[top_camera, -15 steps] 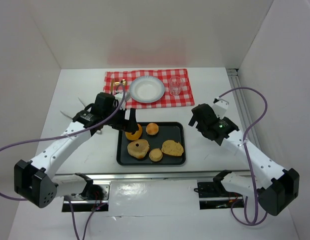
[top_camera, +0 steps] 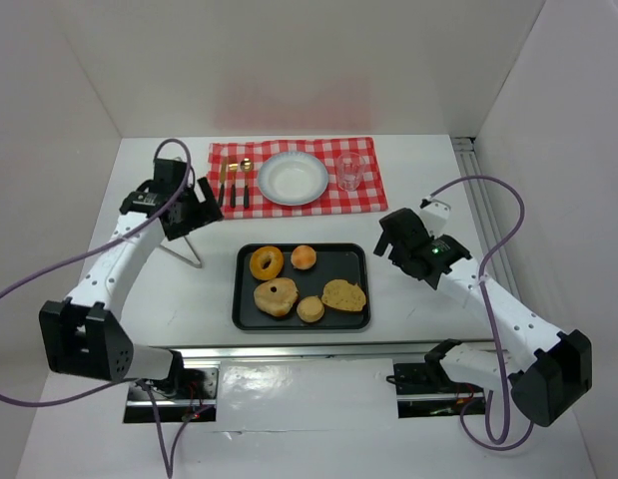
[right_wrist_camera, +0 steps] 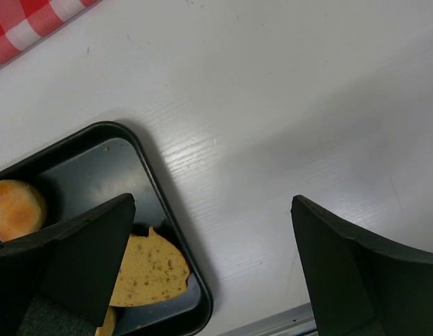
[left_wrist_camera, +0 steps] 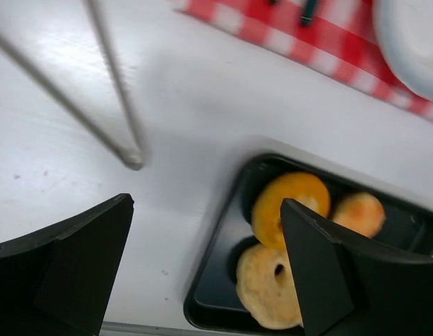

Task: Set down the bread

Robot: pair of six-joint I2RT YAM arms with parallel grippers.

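The bread, an orange glazed ring doughnut (top_camera: 266, 262), lies flat at the back left of the black tray (top_camera: 350, 254). It also shows in the left wrist view (left_wrist_camera: 288, 204), partly behind my right finger. My left gripper (top_camera: 196, 210) is open and empty, above the table to the left of the tray and apart from the doughnut; in its own view (left_wrist_camera: 206, 210) the jaws stand wide. My right gripper (top_camera: 393, 239) is open and empty just right of the tray; in its own view (right_wrist_camera: 213, 210) it hovers over the tray's right corner (right_wrist_camera: 164, 203).
The tray also holds a pale bagel-like piece (top_camera: 276, 296), a round bun (top_camera: 304, 256), a small bun (top_camera: 310, 308) and a flat slice (top_camera: 343, 294). A white plate (top_camera: 294, 178), a glass (top_camera: 349, 172) and cutlery (top_camera: 234, 185) sit on a red checked cloth (top_camera: 373, 190). Thin metal rods (top_camera: 186, 251) lie left of the tray.
My left gripper has pulled back to the left, away from the tray. The doughnut still lies flat in the tray. The right arm has barely moved.
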